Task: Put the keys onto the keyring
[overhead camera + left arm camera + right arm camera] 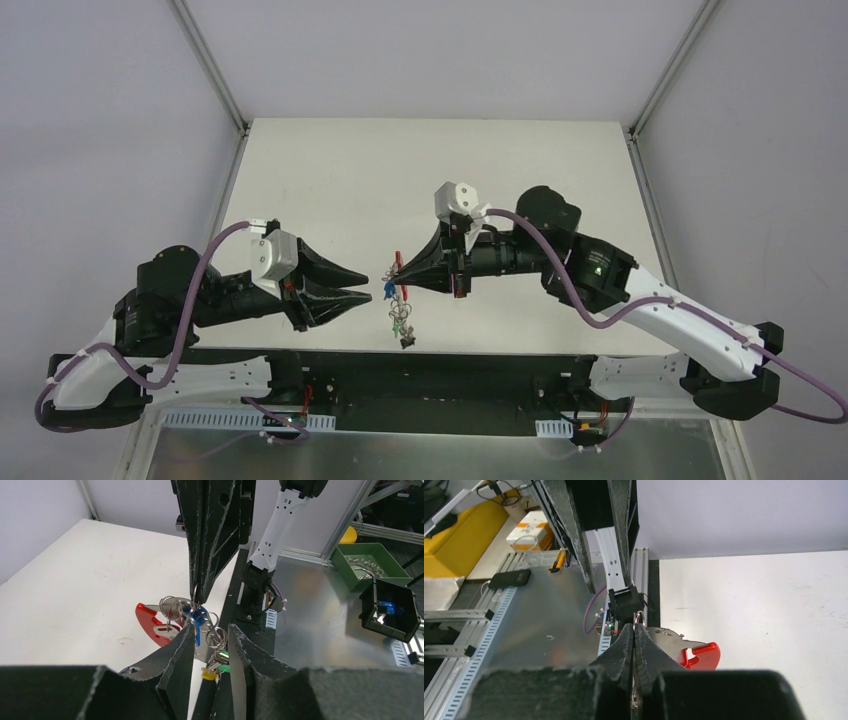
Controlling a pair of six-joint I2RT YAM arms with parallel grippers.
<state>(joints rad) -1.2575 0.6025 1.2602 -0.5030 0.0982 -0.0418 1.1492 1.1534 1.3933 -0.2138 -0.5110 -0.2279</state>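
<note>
Left wrist: right claw (196, 599) tight on keyring (151, 623), left claw (211, 630) narrowly apart, green bin (346, 569) beyond.

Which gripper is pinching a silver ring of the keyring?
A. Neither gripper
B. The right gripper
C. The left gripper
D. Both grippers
B: in the right wrist view the right gripper has its jaws pressed together on a silver ring of the keyring, while the left gripper stands with its jaws apart.
</note>
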